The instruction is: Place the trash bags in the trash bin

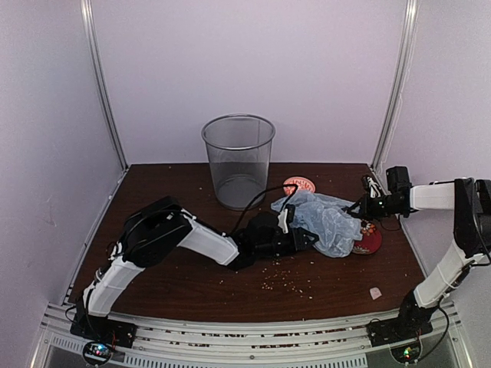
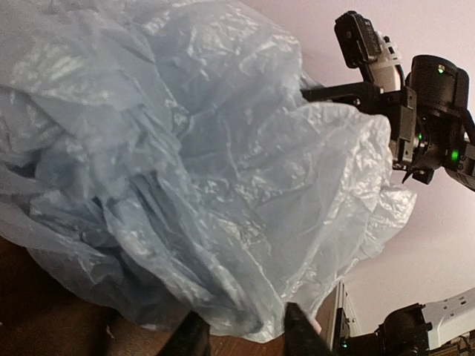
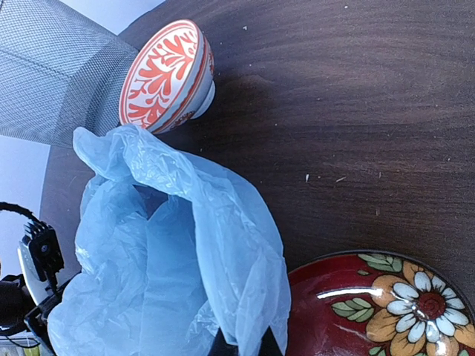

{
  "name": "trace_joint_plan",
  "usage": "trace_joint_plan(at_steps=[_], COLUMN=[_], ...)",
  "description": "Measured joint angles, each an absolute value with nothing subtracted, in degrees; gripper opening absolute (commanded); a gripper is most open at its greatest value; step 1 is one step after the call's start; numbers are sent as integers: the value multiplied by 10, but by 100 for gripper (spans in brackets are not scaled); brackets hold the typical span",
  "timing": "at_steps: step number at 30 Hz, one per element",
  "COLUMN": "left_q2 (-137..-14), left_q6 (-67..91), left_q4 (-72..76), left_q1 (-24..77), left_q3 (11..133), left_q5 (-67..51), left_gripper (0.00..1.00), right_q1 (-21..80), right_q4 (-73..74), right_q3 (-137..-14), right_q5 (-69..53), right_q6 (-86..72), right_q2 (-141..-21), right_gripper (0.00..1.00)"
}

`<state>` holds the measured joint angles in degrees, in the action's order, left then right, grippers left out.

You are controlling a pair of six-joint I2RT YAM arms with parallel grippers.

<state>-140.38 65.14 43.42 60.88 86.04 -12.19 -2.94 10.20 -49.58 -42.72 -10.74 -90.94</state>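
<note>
The trash bag (image 1: 328, 218) is a crumpled pale blue plastic heap on the brown table, right of centre. It fills the left wrist view (image 2: 193, 163) and lies left of centre in the right wrist view (image 3: 171, 267). My left gripper (image 1: 298, 234) is at the bag's left side. It is open (image 2: 245, 335), with the bag's lower edge lying between its fingertips. My right gripper (image 1: 359, 207) is at the bag's right edge, shut on a fold of it (image 3: 246, 347). The trash bin (image 1: 238, 159), grey wire mesh, stands upright at the back, apart from the bag. A corner of it shows in the right wrist view (image 3: 52, 74).
A small red-patterned bowl (image 1: 299, 185) sits between bin and bag, also in the right wrist view (image 3: 167, 74). A flat red flowered dish (image 1: 370, 241) lies partly under the bag's right end (image 3: 386, 311). Crumbs scatter over the front of the table. A small pale scrap (image 1: 375, 292) lies front right.
</note>
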Motion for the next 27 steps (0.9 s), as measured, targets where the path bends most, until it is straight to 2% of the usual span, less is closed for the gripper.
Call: trace_joint_plan(at_steps=[2, 6, 12, 16, 21, 27], left_q2=[-1407, -1404, -1358, -1275, -1077, -820], left_q6=[654, 644, 625, 589, 517, 411], left_q4=[433, 432, 429, 424, 376, 227], left_q1=[605, 599, 590, 585, 582, 577], left_q3=[865, 861, 796, 704, 570, 541], left_q5=[-120, -111, -98, -99, -89, 2], left_gripper=[11, 0, 0, 0, 0, 0], right_q1=[-29, -29, -29, -29, -29, -18], right_q4=[101, 101, 101, 106, 133, 167], right_q3=[-496, -496, -496, -496, -502, -583], right_q5=[-429, -429, -435, -437, -449, -461], right_q6=[-107, -107, -107, -106, -98, -81], right_q2=[-909, -909, -901, -883, -818, -722], right_gripper=[0, 0, 0, 0, 0, 0])
